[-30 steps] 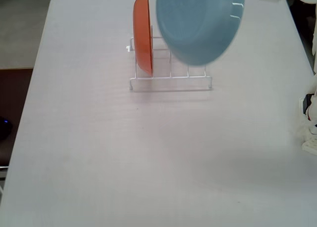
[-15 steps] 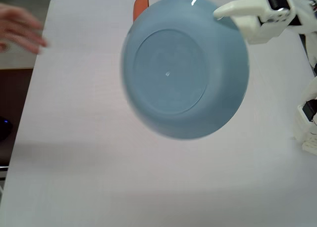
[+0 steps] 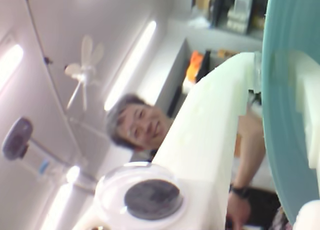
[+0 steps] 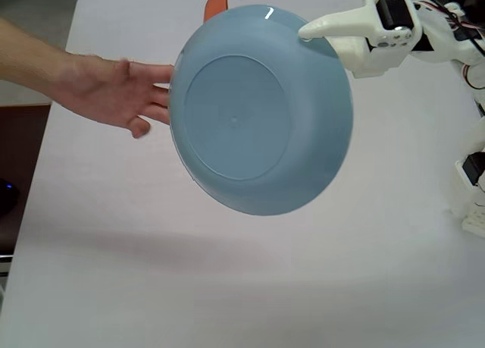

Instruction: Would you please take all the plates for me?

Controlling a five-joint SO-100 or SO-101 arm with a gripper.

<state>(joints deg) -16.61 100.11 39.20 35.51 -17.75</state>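
the round, shallow, glossy grey-blue plastic plate (image 4: pixel 261 109) hangs in the air above the middle of the white desk (image 4: pixel 227 287), tipped so that its underside faces the fixed camera, and the white two-finger gripper (image 4: pixel 309 31) is clamped on its upper right rim – one white finger (image 4: pixel 333 22) lies across the outside of the rim in the fixed view, and in the wrist view the plate's edge (image 3: pixel 285 115) runs between the two white fingers (image 3: pixel 205 140). the relation that matters now is across the plate: a person's bare hand (image 4: pixel 114 90) reaches in from the desk's left edge, its fingertips just beside or touching the plate's left rim, directly opposite the gripper – so the plate lies between robot and hand, with the hand on the free side. the arm (image 4: pixel 432 29) comes in from the desk's far right corner, stretched leftward and held high, the wrist turned so the plate hangs nearer flat than on edge. my reading is that this plate is at the point of being passed over, and letting go will be safe only once the hand has a real hold on the rim, since the plate is pinched at a single spot and would likely swing or drop. behind the plate's top edge, near the far edge of the desk, a sliver of a round glossy orange plastic plate (image 4: pixel 217 4) shows, not yet taken; whatever holds it is hidden.
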